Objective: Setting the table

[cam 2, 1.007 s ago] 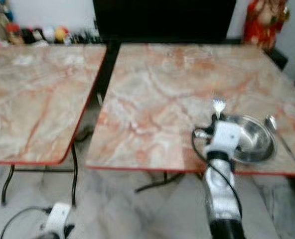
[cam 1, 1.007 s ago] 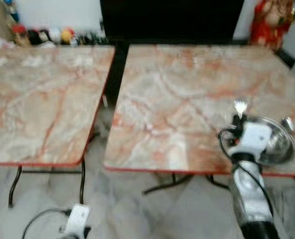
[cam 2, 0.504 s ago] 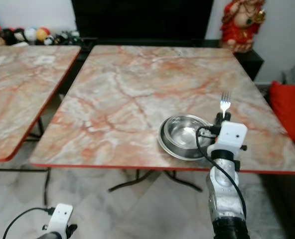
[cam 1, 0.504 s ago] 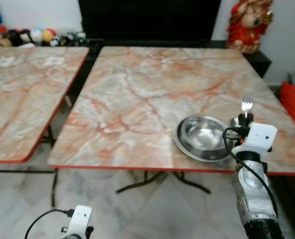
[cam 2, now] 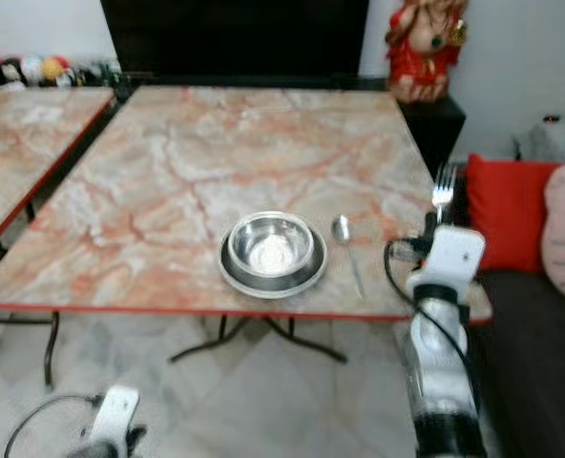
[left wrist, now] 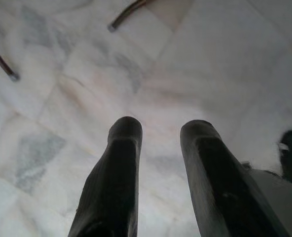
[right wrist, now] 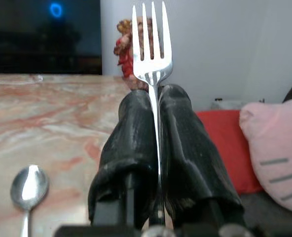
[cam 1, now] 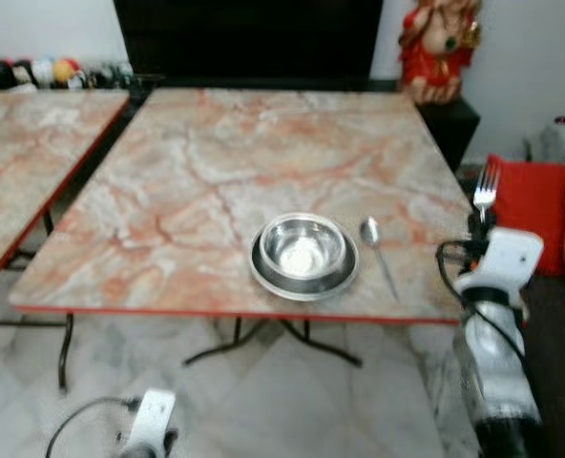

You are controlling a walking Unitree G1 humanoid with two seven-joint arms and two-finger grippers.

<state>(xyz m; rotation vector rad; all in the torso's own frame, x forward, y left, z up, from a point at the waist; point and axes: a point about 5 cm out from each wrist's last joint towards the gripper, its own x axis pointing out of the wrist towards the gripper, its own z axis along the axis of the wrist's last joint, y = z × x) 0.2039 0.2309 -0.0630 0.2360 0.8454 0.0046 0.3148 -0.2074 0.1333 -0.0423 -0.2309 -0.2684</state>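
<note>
We see the fork (right wrist: 152,44) held upright, tines up, its handle pinched between the two closed black fingers (right wrist: 131,143) of the right gripper (cam 1: 480,221), which sits over the right edge of the marble-patterned table (cam 1: 216,172), near its front corner. On the table, near the front edge, a steel bowl (cam 1: 303,246) rests in a steel plate (cam 1: 263,277), with a spoon (cam 1: 371,239) lying just beside them on the right. A red cushion (cam 2: 497,210) and a pink one (right wrist: 274,153) lie beyond the gripper. The left gripper (left wrist: 158,148) hangs low over the marble floor (left wrist: 210,59), fingers parted and holding nothing.
</note>
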